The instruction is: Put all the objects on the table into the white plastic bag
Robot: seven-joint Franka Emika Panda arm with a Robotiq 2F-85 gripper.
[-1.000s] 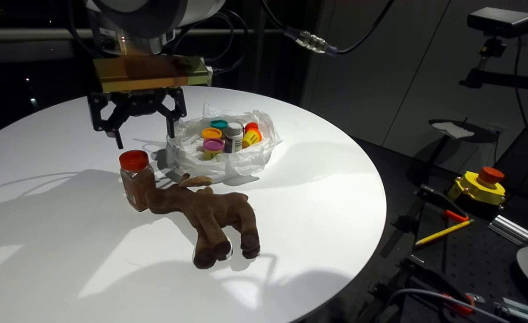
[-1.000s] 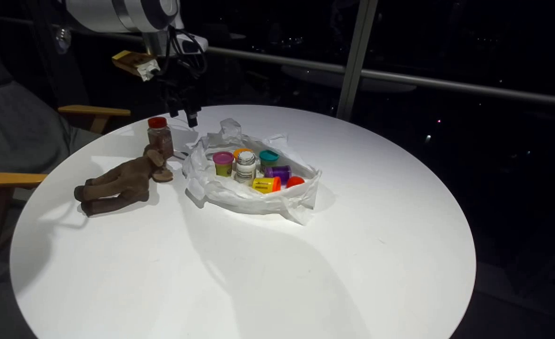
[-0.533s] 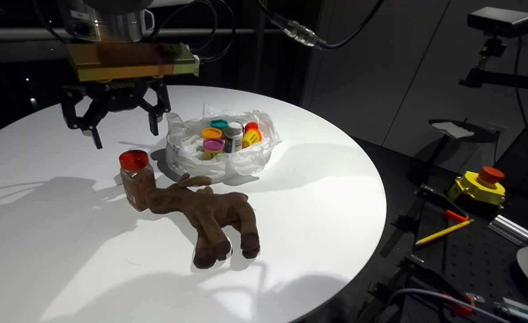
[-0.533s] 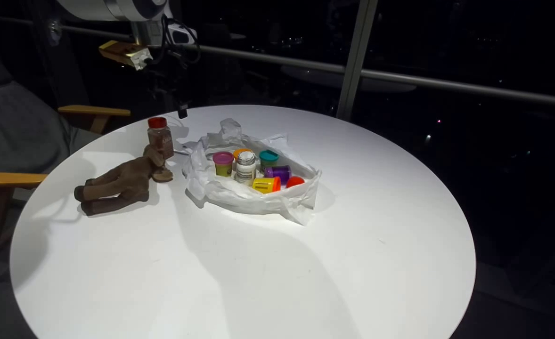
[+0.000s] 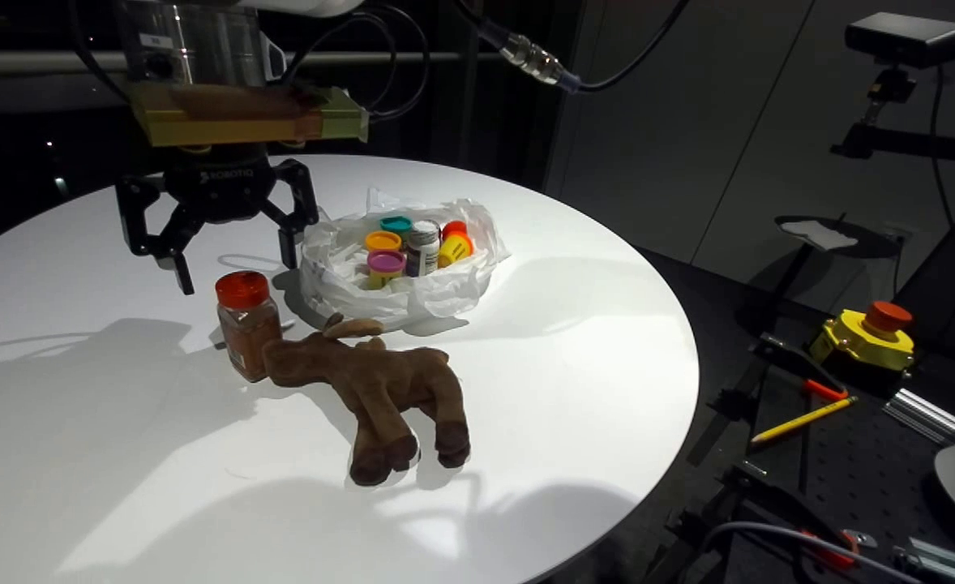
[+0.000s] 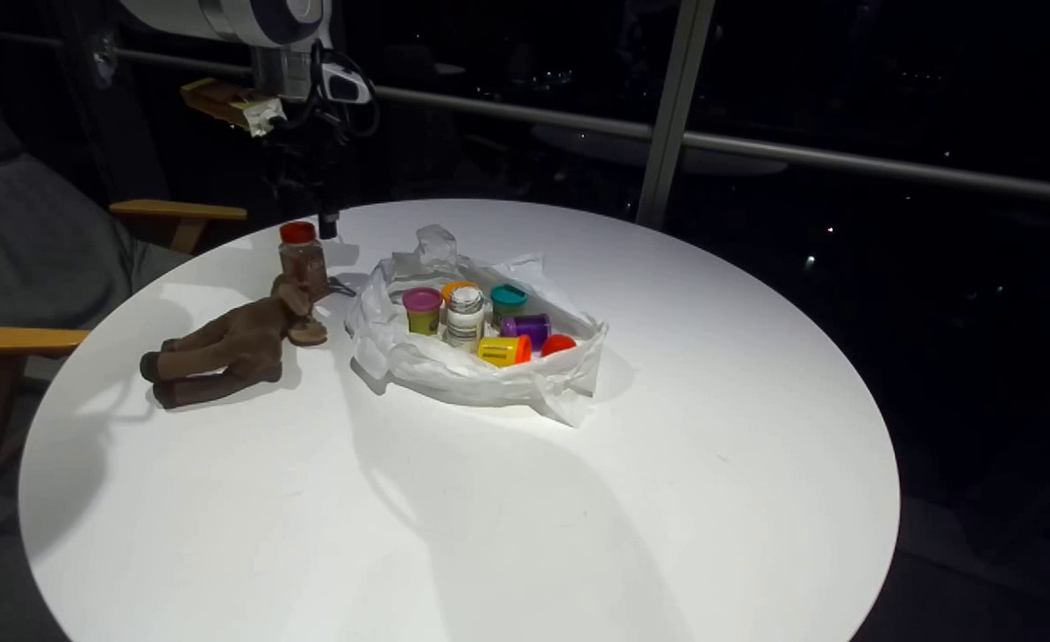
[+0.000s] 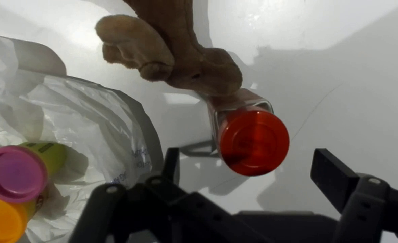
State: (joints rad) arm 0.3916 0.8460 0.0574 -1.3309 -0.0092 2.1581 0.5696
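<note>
A clear jar with a red lid (image 5: 250, 341) and reddish contents stands upright on the table. It also shows in an exterior view (image 6: 303, 265) and in the wrist view (image 7: 254, 143). A brown plush animal (image 5: 384, 381) lies on its side with its muzzle touching the jar; it also shows in the wrist view (image 7: 189, 60). My gripper (image 5: 238, 272) is open and empty, fingers pointing down, above the jar. In the wrist view the red lid appears between the spread fingertips, apart from both. The white plastic bag (image 5: 413, 304) lies open beside the jar.
The bag holds several tubs, among them a pink-lidded tub (image 6: 422, 308), a teal-lidded tub (image 6: 508, 299) and a yellow tub (image 6: 503, 350), plus a white bottle (image 6: 464, 321). The bag's crumpled wall (image 7: 94, 111) is close to one finger in the wrist view. A chair (image 6: 177, 211) stands behind the table edge.
My open gripper has moved left in both exterior views, away from the bag, and is now above the jar. Jar, plush animal and bag have not moved.
</note>
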